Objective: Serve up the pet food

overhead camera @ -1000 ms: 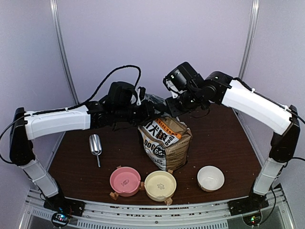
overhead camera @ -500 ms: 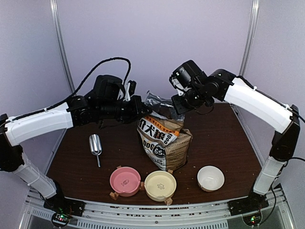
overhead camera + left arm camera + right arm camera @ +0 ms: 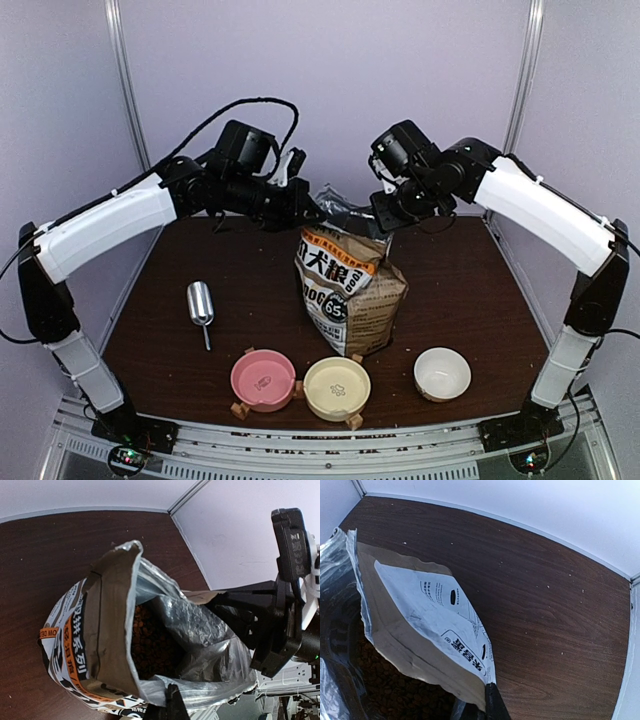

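Bag (image 3: 345, 290): upright, top pulled open, foil lining showing
Kibble (image 3: 150, 645): down inside the bag, a dark heap visible through the mouth
Left gripper (image 3: 314, 213): clamped tight on the bag's left top edge
Right gripper (image 3: 383, 222): pinching the bag's right top edge
Scoop (image 3: 201, 305): lying flat, left of the bag, well apart
Front row: pink bowl (image 3: 263, 380), yellow bowl (image 3: 337, 389), white bowl (image 3: 442, 373) — lined up in front of the bag

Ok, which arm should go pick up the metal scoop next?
Probably the left: the scoop lies on its side of the bag, while the right end effector would have to cross over the bag it is pinching.
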